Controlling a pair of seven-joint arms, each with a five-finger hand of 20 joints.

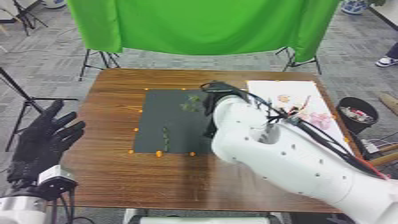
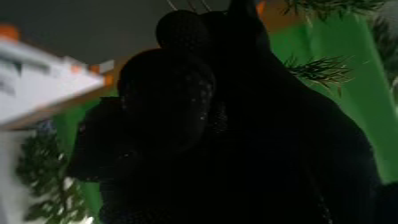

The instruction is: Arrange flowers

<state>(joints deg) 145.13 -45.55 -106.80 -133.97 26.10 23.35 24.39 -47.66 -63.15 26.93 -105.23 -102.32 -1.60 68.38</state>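
Arrangement is looking barely begun: a slender green stem [image 1: 165,138] is lying near-far inside the dark mat's [image 1: 195,143] near-left corner; pink blooms [image 1: 321,120] are awaiting placement. Right hand [image 2: 169,95] is clasping a needle-leaved sprig [image 2: 324,70], apparently pointing mat-left; left hand [image 1: 40,145] is hanging released.

High head view faces forward-down; close wrist view shares green cloth [image 1: 195,25].

Table [image 1: 107,160]: brightly lit, soft sheen toward the near edge
Green cloth [image 1: 195,25]: bright, gentle shadows in its folds
White right arm [image 1: 293,155]: pale highlights, soft shading
Right hand [image 1: 213,105]: nearly black in the right wrist view, detail lost in shadow, faint glints
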